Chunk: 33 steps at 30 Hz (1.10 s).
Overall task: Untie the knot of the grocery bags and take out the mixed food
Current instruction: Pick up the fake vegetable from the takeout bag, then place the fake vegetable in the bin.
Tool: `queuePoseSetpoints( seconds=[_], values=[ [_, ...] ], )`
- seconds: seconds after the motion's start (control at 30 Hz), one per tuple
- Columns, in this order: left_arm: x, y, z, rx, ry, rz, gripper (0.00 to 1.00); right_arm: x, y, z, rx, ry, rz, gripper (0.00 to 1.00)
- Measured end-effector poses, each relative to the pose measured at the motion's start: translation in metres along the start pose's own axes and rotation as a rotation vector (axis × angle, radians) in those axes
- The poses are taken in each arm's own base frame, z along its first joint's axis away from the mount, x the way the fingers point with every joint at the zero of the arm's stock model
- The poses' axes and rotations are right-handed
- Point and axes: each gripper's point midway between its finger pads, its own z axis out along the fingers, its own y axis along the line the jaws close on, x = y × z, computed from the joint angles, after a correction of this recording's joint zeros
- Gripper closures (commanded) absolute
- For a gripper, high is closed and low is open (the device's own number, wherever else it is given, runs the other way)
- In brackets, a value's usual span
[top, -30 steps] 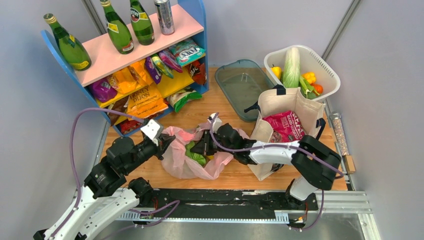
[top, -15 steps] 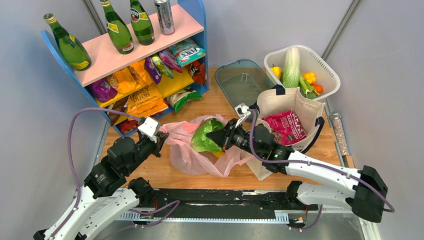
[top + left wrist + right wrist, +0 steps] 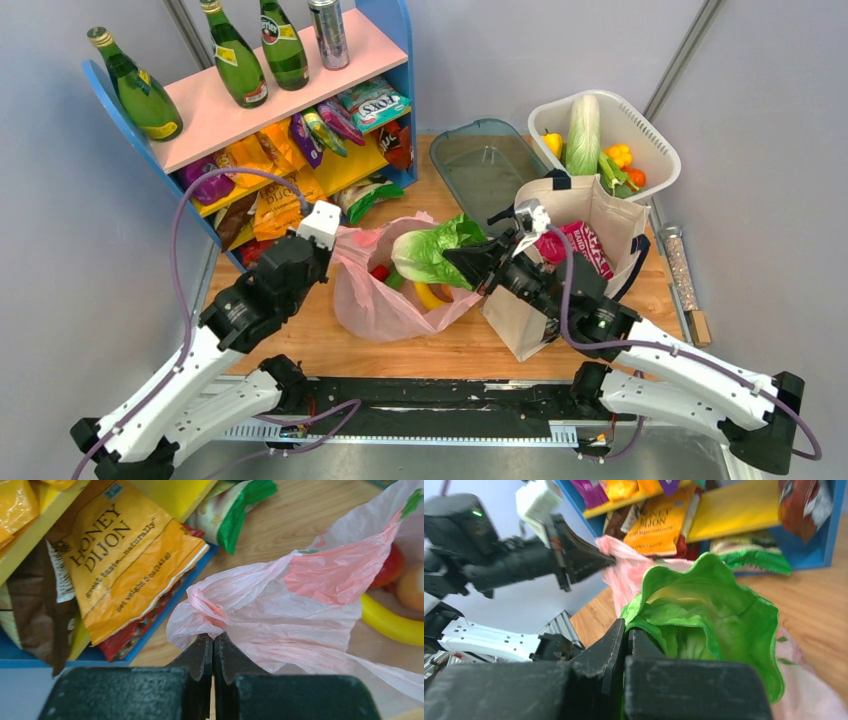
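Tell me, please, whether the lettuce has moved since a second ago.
Yes. Pinched in the right gripper, the lettuce has come up out of the pink plastic bag and shifted right, closer to the cream canvas tote.

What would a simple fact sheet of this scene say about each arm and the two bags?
Left end effector: shut on the pink plastic bag, pinching its bunched edge
Right end effector: shut on the lettuce, raised over that bag's opening
Inside the pink plastic bag: banana, red produce
Canvas tote: upright, magenta crisp packet inside
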Motion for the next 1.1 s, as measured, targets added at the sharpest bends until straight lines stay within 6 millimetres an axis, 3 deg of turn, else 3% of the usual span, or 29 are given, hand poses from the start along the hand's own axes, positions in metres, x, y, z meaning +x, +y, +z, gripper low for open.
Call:
queuePoseSetpoints(
  seconds=[0.2,0.37,0.6,0.83,1.1],
  values=[
    [0.004,0.02,0.009,-0.133,0.054,0.072,1.0,-0.054,0.017,-0.012,-0.03,-0.14,-0.08,1.0],
    [0.0,0.035,-0.004,-0.185,0.005,0.051,1.0,-0.09,0.024,-0.014,-0.025,-0.242,-0.161,1.0],
    [0.0,0.052,-0.023,-0.241,-0.065,0.001,1.0,-0.144,0.018,0.0,0.071,-0.333,-0.3,1.0],
    [0.0,0.055,-0.026,-0.251,-0.082,-0.012,1.0,-0.196,-0.021,0.001,0.219,-0.401,-0.4,1.0],
    [0.001,0.048,-0.02,-0.224,-0.075,-0.005,1.0,-0.245,-0.111,-0.011,0.444,-0.414,-0.447,1.0]
  ],
)
